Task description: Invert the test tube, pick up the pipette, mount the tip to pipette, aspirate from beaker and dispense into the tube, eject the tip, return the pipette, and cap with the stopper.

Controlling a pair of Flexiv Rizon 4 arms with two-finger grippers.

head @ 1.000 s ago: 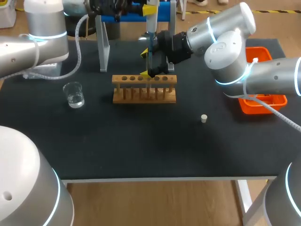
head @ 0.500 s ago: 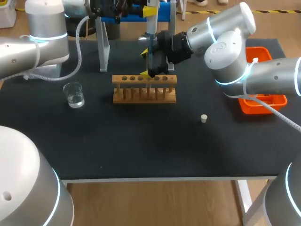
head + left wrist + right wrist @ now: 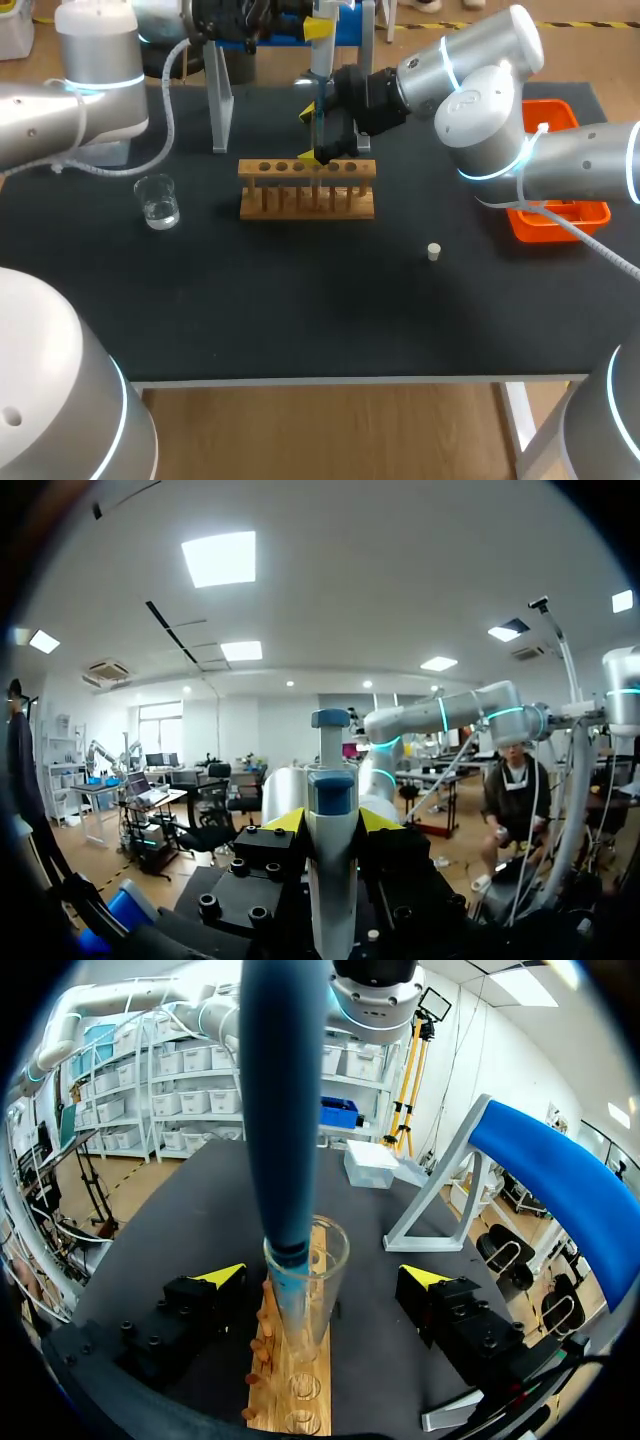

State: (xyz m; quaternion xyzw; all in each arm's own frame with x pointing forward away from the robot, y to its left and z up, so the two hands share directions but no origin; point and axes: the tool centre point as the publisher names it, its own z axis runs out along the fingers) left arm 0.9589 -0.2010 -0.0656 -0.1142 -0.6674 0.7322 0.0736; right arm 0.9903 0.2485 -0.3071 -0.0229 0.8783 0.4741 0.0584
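The left jaws are clenched on the pipette [image 3: 331,870], a yellow tip pressed to each side of its white body, and its blue-capped plunger sticks out ahead of them. The right jaws are released: their yellow tips stand wide apart with the glass test tube [image 3: 306,1295] upright between them, touching neither. The pipette's dark blue shaft comes down between the right jaws, and its tip [image 3: 290,1265] sits inside the tube's mouth. Directly under the right jaws is the wooden rack [image 3: 306,190]. The tube's foot reaches down to it, though I cannot tell whether it is seated in a hole. Beyond the right jaws stands the grey pipette stand [image 3: 440,1210]. On the bench [image 3: 300,310], the small stopper [image 3: 434,251] lies well apart from both jaws, and the beaker [image 3: 157,201] of clear liquid stands past the rack's far end from the right jaws.
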